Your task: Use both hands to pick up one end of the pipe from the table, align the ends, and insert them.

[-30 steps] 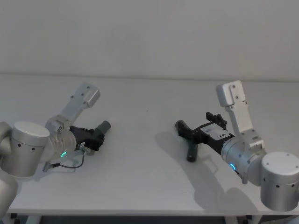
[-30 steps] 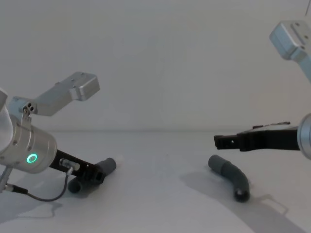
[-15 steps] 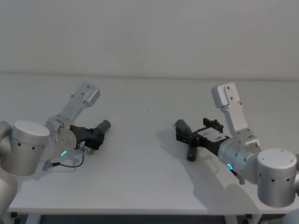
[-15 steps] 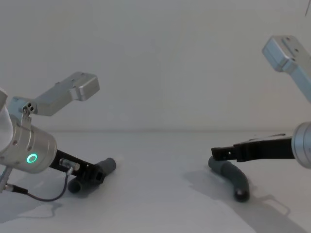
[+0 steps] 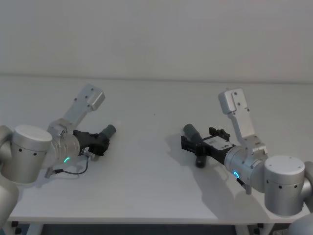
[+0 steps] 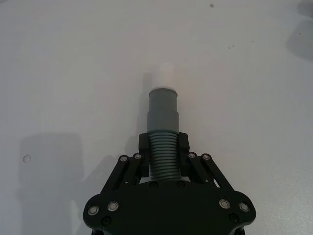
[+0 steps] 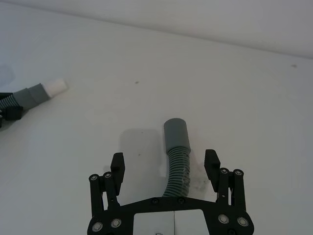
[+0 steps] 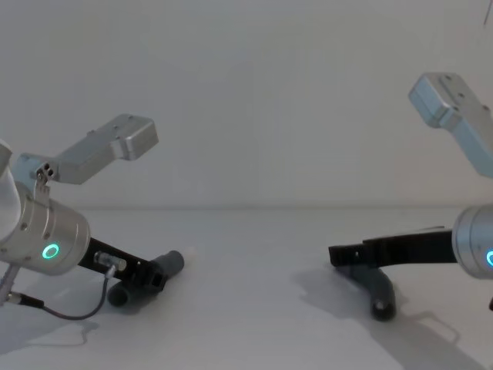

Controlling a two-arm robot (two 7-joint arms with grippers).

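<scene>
- On the left side of the white table (image 5: 146, 181), the left pipe piece (image 6: 164, 122) is in my left claw (image 6: 164, 146), whose fingers are clenched on the ribbed middle (image 6: 164, 164).
- The grey cuff (image 6: 164, 110) and the whitish tip (image 6: 167, 76) stick out past my fingertips.
- From the chest view the left pipe piece slants, with the cuff end farther back and the other end nearer along the table surface.
- On the right side, the right pipe piece (image 7: 177, 169) lies on the table, bent, with its plain open cuff (image 7: 176, 133) pointing away from my right wrist.
- My right claw (image 7: 165, 164) is released and spread wide, low over that piece. One finger (image 7: 117, 165) stands on each side of the ribbed part, and neither touches it.
- The two pieces are well apart, and both cuff ends point away from me, toward the far middle of the table.
</scene>
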